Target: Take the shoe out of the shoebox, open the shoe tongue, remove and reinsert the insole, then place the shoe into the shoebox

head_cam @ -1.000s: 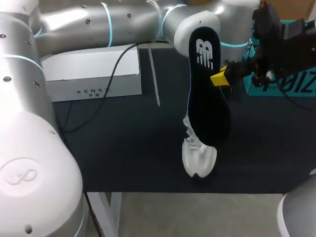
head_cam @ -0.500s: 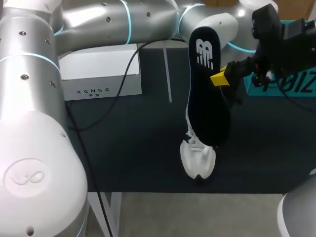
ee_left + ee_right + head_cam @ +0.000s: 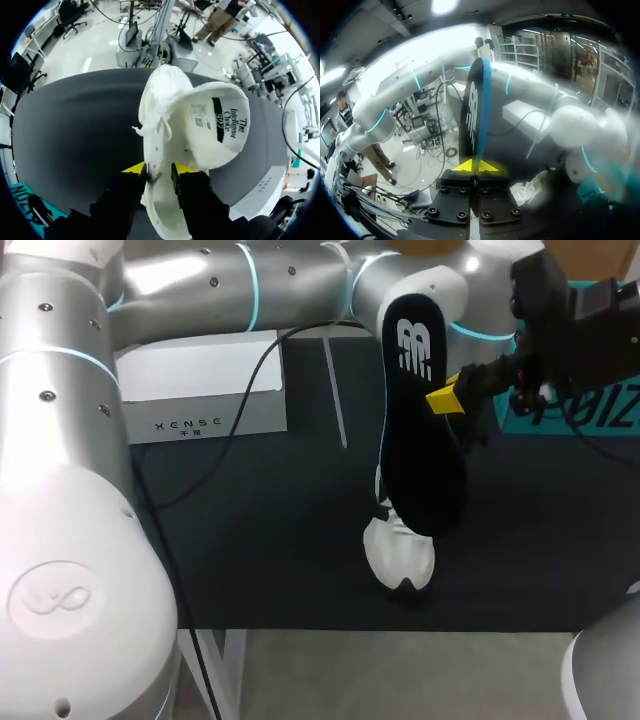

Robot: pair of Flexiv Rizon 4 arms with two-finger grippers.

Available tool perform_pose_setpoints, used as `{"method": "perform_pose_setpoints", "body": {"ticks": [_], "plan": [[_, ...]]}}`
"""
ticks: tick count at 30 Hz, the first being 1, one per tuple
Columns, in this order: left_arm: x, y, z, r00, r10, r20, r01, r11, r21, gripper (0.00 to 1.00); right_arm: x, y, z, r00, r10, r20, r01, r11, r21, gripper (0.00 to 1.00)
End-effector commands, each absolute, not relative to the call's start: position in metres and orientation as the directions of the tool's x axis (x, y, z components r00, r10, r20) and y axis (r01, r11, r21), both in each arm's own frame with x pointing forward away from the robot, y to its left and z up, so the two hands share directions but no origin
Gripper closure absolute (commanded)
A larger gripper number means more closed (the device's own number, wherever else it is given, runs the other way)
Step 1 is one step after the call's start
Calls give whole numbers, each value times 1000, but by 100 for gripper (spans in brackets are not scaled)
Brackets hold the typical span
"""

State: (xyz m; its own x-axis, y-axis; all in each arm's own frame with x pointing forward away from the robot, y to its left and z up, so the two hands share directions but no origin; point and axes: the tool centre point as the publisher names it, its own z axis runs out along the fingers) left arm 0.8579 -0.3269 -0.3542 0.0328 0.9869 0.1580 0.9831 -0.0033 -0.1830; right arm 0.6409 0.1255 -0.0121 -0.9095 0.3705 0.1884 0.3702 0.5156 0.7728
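The fingers (image 3: 134,169) of the left gripper (image 3: 157,171) are letting go of the rim of the white shoe (image 3: 190,125) on both sides, one outside and one inside the opening. The shoe rests on the dark table (image 3: 250,540), toe toward the near edge, with its tongue (image 3: 220,122) folded well back and the mouth laid open. A white box (image 3: 200,390) stands well apart at the left.

Above the shoe the dark insole (image 3: 420,420) is held upright, broader end down. From the head view it cannot be told whether that end touches the shoe. The yellow fingers (image 3: 465,165) of the right gripper (image 3: 478,165) are pressed together on the insole's thin edge, near its upper part.

The step in hand is judged to be the return of the insole. It is best done with the shoe gripped firmly at the rim, so that the mouth is not closed by the tongue. The broad end should be lowered into the opening and slanted toward the toe, not driven straight down, lest the insole be buckled. A grip so high gives little control of the lower end, so a slow descent is advised.
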Motion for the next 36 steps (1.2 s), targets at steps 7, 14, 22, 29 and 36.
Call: {"method": "perform_pose_setpoints", "body": {"ticks": [7,14,22,29,36], "plan": [[883,-309,-292,-69,992,-102,994,60,-89,0,645,129,-12,-909,370,191,373,519,769,100],[903,-287,-237,-205,841,-501,979,182,-95,0,645,129,-12,-909,370,191,373,519,769,100],[892,-262,-240,-267,638,-722,963,148,-226,0,645,129,-12,-909,370,191,373,519,769,100],[892,-262,-240,-267,638,-722,963,148,-226,0,645,129,-12,-909,370,191,373,519,769,100],[892,-262,-240,-267,638,-722,963,148,-226,0,645,129,-12,-909,370,191,373,519,769,100]]}}
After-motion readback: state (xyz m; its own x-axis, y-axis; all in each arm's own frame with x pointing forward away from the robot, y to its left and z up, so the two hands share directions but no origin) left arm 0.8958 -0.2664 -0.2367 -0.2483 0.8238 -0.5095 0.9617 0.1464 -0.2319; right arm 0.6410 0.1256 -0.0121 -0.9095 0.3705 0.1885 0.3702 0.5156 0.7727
